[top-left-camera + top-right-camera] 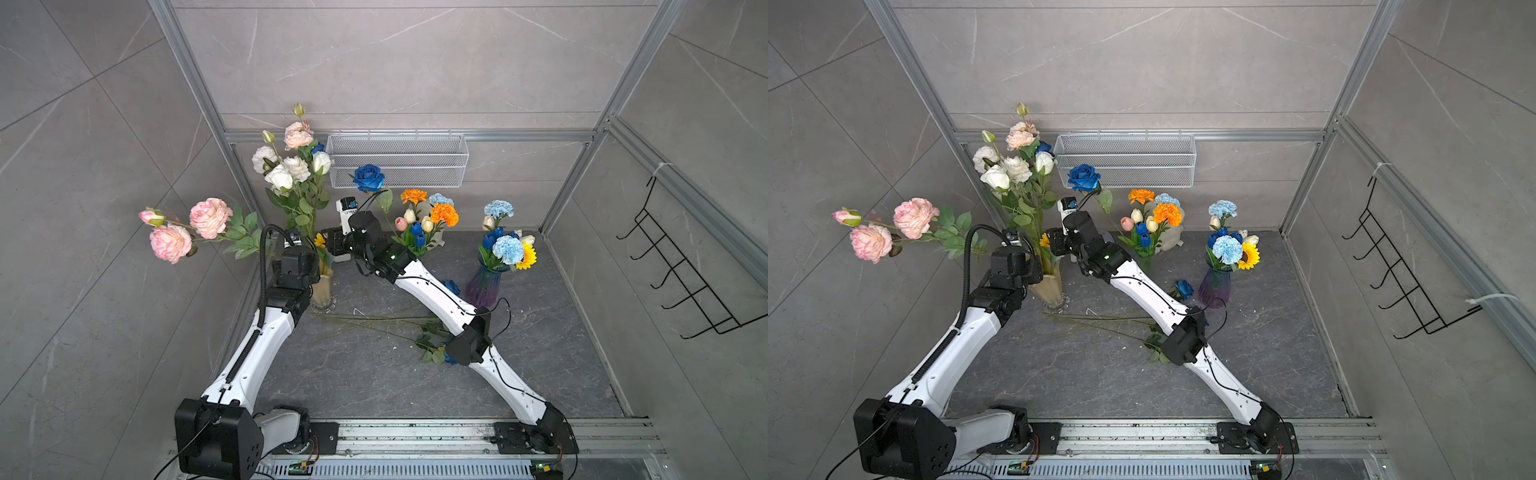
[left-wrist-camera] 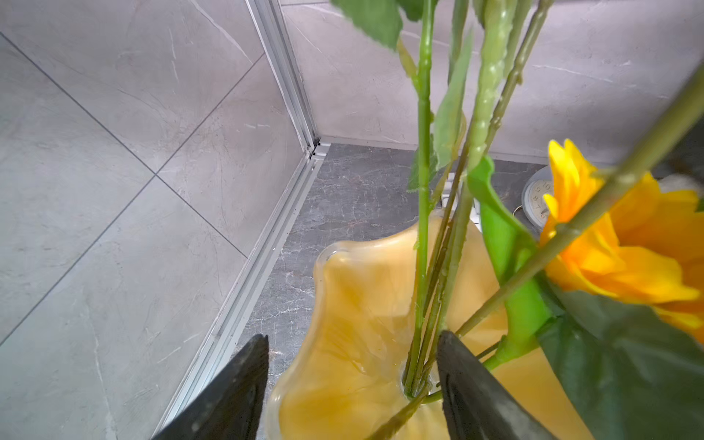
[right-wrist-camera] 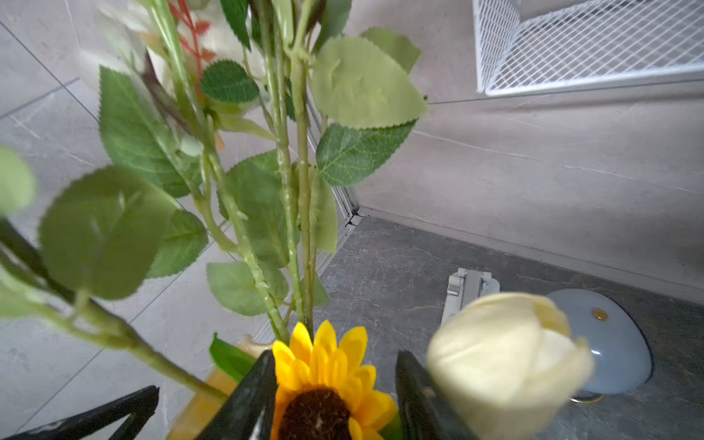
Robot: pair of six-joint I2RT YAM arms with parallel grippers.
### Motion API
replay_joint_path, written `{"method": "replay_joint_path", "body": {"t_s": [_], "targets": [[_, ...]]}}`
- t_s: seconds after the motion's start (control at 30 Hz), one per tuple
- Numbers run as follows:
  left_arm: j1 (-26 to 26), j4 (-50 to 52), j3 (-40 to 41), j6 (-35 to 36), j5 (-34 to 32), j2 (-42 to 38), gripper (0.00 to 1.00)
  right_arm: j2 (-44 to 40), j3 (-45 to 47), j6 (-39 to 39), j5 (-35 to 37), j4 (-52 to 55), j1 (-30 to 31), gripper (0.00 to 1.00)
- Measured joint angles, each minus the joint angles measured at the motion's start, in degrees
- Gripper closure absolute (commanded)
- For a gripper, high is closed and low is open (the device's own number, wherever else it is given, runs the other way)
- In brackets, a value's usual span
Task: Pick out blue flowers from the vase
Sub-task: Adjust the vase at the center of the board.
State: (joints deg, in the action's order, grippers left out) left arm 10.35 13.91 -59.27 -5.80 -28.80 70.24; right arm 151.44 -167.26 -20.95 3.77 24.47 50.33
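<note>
Two arms of mine: left arm (image 1: 257,353), right arm (image 1: 432,291). Three vases: amber vase (image 1: 322,289), white vase (image 1: 1172,239), purple vase (image 1: 482,286). Blue roses (image 1: 368,178), I count four, two of them lying flat, one half under my right elbow. Pale blue carnations (image 1: 508,248), three. Orange carnations (image 1: 444,214), two. Sunflowers (image 1: 527,255), two. One wire basket (image 1: 399,160). One hook rack (image 1: 685,261). Blue tulips (image 1: 416,228) too bunched for me to count.

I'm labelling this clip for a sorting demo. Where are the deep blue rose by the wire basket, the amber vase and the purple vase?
deep blue rose (image 1: 368,177): a top view, centre of the bloom.
amber vase (image 2: 354,304): left wrist view, inside of the flared mouth.
purple vase (image 1: 485,286): a top view, ribbed body.
</note>
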Motion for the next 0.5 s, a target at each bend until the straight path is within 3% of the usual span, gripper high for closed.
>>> {"method": "replay_joint_path", "body": {"t_s": [0.3, 0.5], "targets": [[0.00, 0.24, 0.00, 0.00, -1.57, 0.85, 0.29, 0.83, -1.68, 8.00, 0.09, -6.25, 0.33, 0.45], [0.00, 0.26, -0.02, 0.00, -2.73, 1.03, 0.29, 0.94, -1.92, 16.94, 5.20, -6.91, 3.34, 0.42]]}}
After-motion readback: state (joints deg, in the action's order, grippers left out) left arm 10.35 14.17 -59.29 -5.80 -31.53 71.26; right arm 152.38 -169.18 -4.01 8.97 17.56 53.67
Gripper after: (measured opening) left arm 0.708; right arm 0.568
